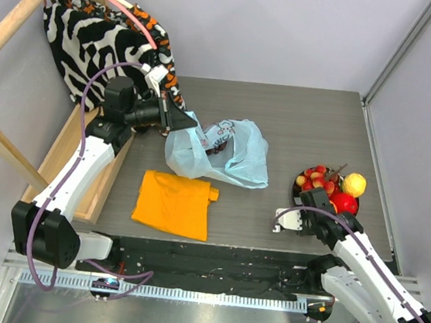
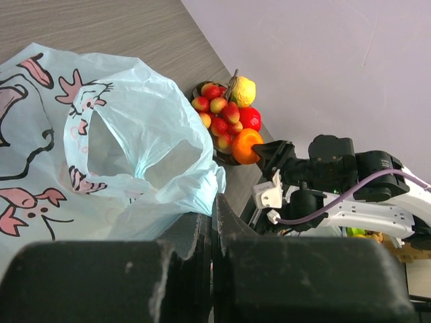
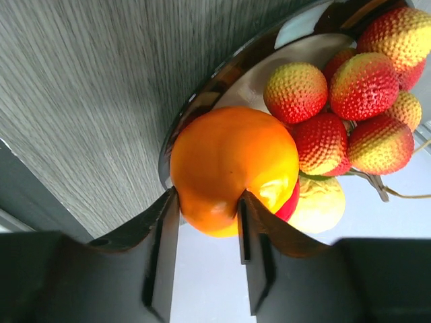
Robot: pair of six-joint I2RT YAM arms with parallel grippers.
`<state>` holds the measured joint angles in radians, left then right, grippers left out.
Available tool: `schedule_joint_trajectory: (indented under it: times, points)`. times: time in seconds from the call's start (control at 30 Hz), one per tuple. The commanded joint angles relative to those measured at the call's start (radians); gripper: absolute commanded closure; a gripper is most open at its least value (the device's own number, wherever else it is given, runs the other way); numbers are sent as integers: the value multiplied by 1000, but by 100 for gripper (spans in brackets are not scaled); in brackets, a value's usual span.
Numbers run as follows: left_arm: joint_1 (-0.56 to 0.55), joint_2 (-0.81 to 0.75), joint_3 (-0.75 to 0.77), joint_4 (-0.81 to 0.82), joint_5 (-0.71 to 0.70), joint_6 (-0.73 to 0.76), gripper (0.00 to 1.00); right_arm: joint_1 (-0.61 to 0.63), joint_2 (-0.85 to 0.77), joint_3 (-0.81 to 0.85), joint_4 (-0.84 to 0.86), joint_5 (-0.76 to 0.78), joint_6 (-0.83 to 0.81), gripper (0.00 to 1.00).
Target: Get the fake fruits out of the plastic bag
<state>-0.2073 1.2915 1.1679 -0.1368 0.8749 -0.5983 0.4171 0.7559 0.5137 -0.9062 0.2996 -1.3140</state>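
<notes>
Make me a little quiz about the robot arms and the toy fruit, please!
1. True or false: the left gripper pinches an edge of the plastic bag.
2. Which fruit does the right gripper hold? A banana, B orange, C pear.
3. What colour is the folded cloth lying flat on the table?
Key: 1 true. 2 B. 3 orange.

Orange [image 3: 232,168] between fingers [image 3: 163,259], beside lychees [image 3: 323,145]
</notes>
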Motion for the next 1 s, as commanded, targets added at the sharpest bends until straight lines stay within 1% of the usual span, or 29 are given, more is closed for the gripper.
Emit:
schedule_joint_trajectory:
  times: [0.0,0.07,0.1,0.17,0.3,0.37,0.43,0.47,0.5,0.53,0.57,0.6,0.67,0.7,0.73,0.77,0.8,0.83,0.87,0.9,0.93,0.97]
  points:
    - [5,-8,10,54,19,-17,100,2,-35,17,-17,44,-27,52]
    - [5,-8,10,59,22,-20,100,0,-50,45,-40,41,-24,47]
    - [5,-9,9,60,24,-20,100,0,-55,55,-43,41,-24,42]
    - [5,-8,7,63,29,-20,100,0,-69,83,-66,35,-27,39]
    - [5,-8,4,75,32,-27,100,2,-69,143,-144,4,-22,36]
    - [5,-9,7,77,38,-34,100,0,-61,215,-212,-25,-21,36]
    - [5,-14,9,77,52,-40,100,0,-46,345,-276,-48,-19,36]
    - [5,-17,9,77,61,-43,100,2,-29,400,-292,-74,-19,33]
    - [5,-27,9,65,67,-41,100,0,5,510,-295,-89,-1,32]
    - [5,-35,-3,59,75,-41,100,0,32,567,-293,-108,13,31]
    - [5,-44,-13,57,78,-43,100,2,57,621,-289,-160,30,30]
    - [5,-66,-26,57,81,-41,100,0,125,717,-274,-183,103,30]
    - [5,-87,-80,55,90,-31,100,2,202,819,-215,-278,210,30]
    - [5,-107,-118,45,93,-17,100,5,306,915,-192,-287,340,31]
    - [6,-116,-132,25,78,12,100,6,359,969,-165,-348,420,32]
    - [8,-124,-143,-25,72,53,100,9,425,1024,-160,-378,487,34]
    - [12,-141,-161,-46,69,67,100,15,530,1127,-149,-452,548,36]
    - [16,-149,-168,-62,65,77,100,29,589,1175,-145,-494,669,42]
    - [16,-159,-174,-85,62,84,100,38,636,1215,-134,-535,718,46]
    - [19,-167,-191,-92,56,83,100,54,675,1267,-85,-607,777,49]
    - [22,-188,-197,-95,50,77,100,98,748,1281,-59,-638,855,55]
    - [26,-195,-204,-95,39,68,100,124,775,1290,-30,-663,887,58]
